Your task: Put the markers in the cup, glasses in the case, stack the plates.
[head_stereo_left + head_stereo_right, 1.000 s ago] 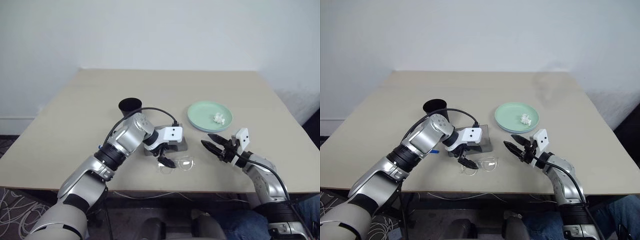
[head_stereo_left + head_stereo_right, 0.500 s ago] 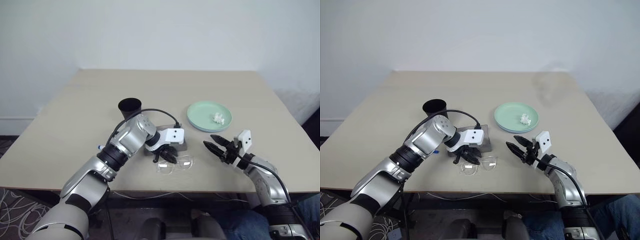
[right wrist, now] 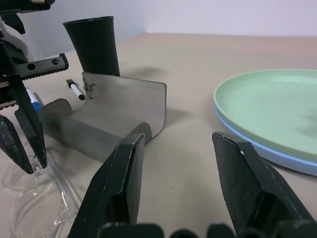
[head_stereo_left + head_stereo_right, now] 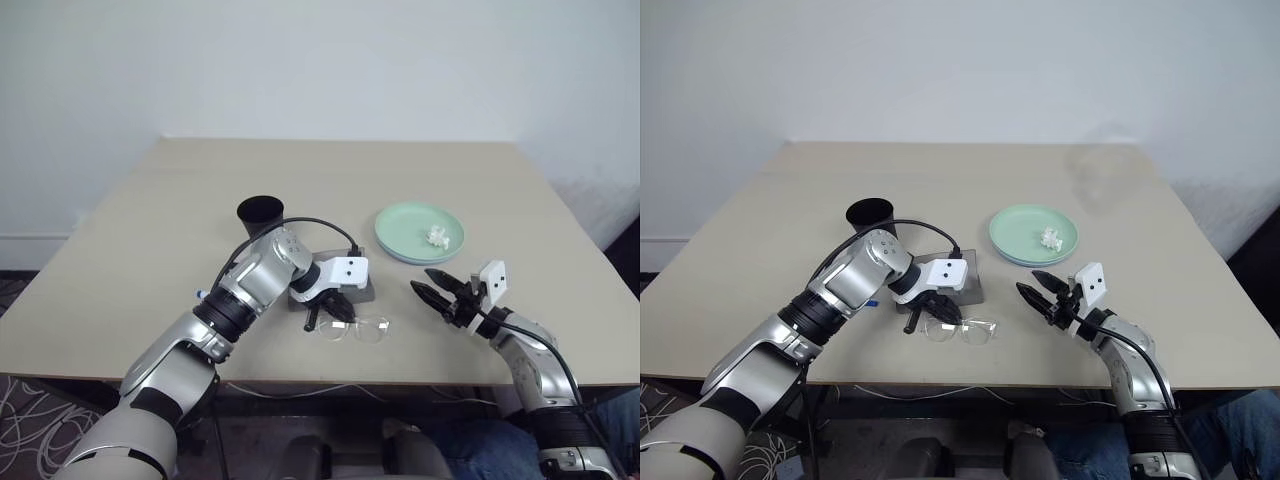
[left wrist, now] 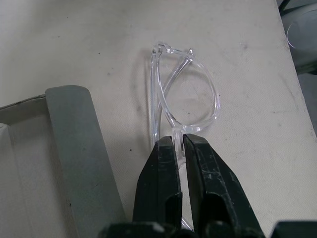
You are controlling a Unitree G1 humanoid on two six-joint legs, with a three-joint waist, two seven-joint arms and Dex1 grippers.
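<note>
Beige table (image 4: 150,230) carries the stacked plates (image 4: 419,232), mint on blue, the black cup (image 4: 260,213), and the grey case (image 4: 352,292), lid up. Clear glasses (image 4: 355,329) lie just before it, pinched by the closed left gripper (image 5: 179,145). Right gripper (image 4: 424,285) hovers half-open, empty

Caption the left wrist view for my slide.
Left claw shut on the glasses, beside the open case.
</note>
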